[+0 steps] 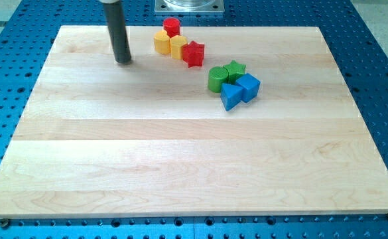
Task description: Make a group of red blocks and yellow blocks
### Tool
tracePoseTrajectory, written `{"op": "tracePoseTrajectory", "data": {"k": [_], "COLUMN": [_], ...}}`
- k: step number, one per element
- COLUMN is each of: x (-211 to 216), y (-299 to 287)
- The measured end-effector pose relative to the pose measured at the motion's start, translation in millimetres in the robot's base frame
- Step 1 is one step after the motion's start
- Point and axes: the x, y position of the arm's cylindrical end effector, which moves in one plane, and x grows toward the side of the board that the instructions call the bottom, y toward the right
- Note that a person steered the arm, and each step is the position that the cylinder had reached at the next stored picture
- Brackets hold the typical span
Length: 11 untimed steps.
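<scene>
Near the view's top, a red cylinder [172, 27], a yellow block [162, 42], a second yellow block [178, 46] and a red star block [194, 54] sit bunched together in a slanting row. My tip [123, 61] rests on the board to their left, about a block's width clear of the nearest yellow block. Right of and below the row, a green cylinder [217, 79], a green star block [234, 69], a blue triangular block [231, 96] and a blue cube [249, 87] form a second cluster.
The wooden board [180, 166] lies on a blue perforated table [386, 99]. A metal mount plate [190, 6] sits just beyond the board's top edge.
</scene>
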Motion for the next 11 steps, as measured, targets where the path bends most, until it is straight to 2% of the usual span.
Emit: {"op": "tracePoseTrajectory", "data": {"k": [1, 2, 3, 4, 5, 6, 8, 9, 10, 11], "x": [-83, -89, -87, -88, -83, -79, -42, -26, -26, -64], "y": [5, 12, 56, 125, 150, 239, 248, 193, 169, 212]}}
